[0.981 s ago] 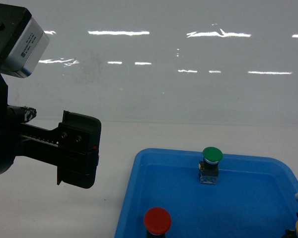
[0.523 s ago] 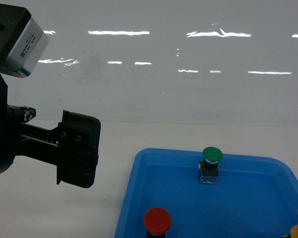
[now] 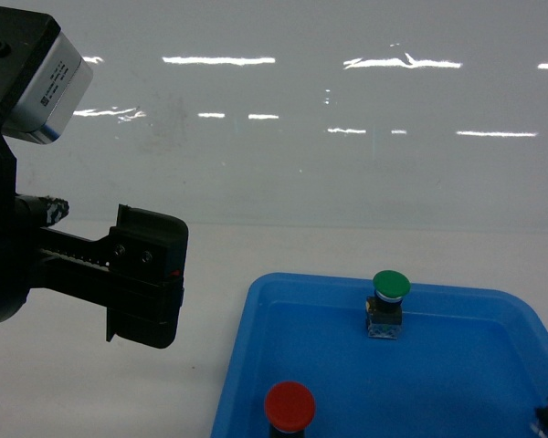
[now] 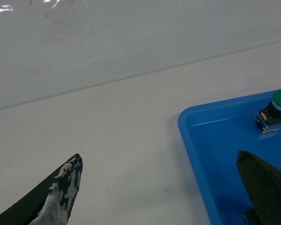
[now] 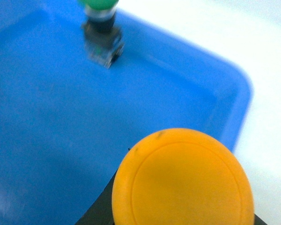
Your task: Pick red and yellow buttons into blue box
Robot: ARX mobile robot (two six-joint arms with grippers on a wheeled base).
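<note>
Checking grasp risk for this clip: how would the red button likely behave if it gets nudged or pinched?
The red button carries a wide domed cap, so it probably tips easily. The cap looks smooth, so fingers may slip. Its body is cut off by the head view's edge; weight is unclear.

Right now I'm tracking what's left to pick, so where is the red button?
In the head view the red button stands in the shallow blue tray, by its near-left corner, left of and nearer than the green button.

Pretty plain setup: a white table (image 3: 91, 383) fills the lower part of the frame, backed by a glossy pale grey wall (image 3: 283, 173). Streaks of ceiling light (image 3: 219, 60) reflect across the upper part.
</note>
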